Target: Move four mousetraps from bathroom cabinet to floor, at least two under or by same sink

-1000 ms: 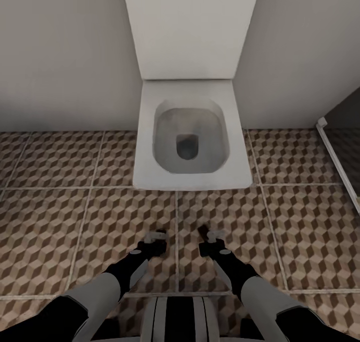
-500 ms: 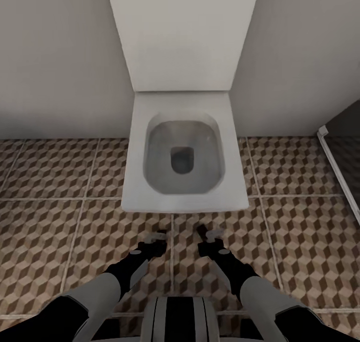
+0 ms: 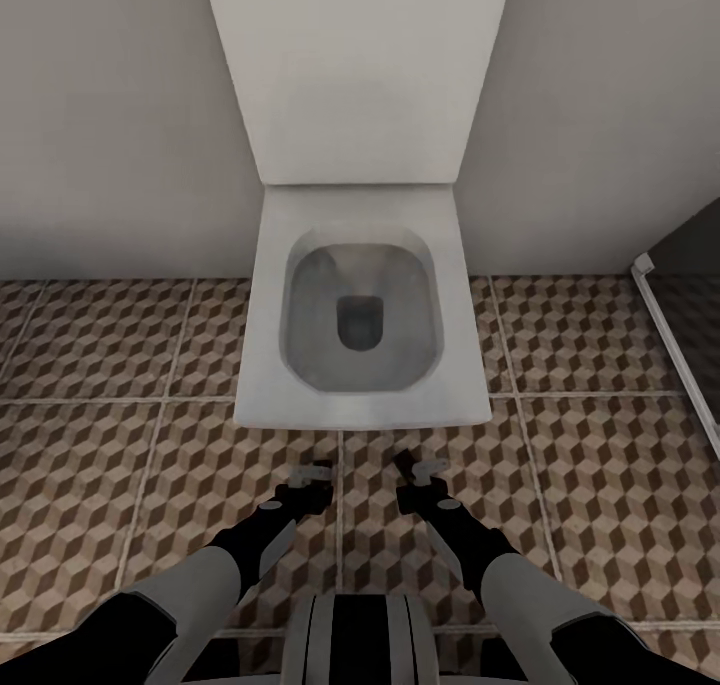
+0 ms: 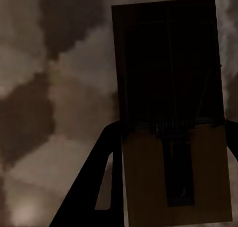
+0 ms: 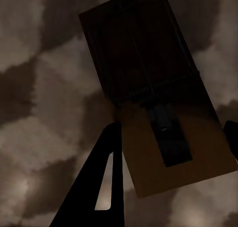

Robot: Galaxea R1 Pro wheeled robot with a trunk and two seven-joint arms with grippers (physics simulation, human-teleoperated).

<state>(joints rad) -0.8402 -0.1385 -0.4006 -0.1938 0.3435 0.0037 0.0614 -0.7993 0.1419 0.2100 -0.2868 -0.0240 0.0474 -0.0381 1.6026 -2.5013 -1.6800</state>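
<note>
My two grippers hang low over the cube-patterned bathroom floor (image 3: 600,445), just in front of a white toilet. The left gripper (image 3: 318,477) is shut on a tan wooden mousetrap (image 4: 168,88) with dark spring bars, which sits between its dark fingers (image 4: 101,187). The right gripper (image 3: 412,470) is shut on a second mousetrap (image 5: 144,73), which lies tilted between its fingers (image 5: 101,182). Blurred floor tiles lie close behind both traps. The cabinet and the sink are out of view.
A white square toilet (image 3: 270,365) with its lid up stands against the pale wall (image 3: 110,115), straight ahead of the grippers. At the right, a white frame edge (image 3: 668,330) borders the darker shower floor. Tiled floor spreads to the left and right of the toilet.
The whole head view has shifted: the toilet now sits lower, larger and a little further left, so the camera has moved closer. Both arms keep the same pose.
</note>
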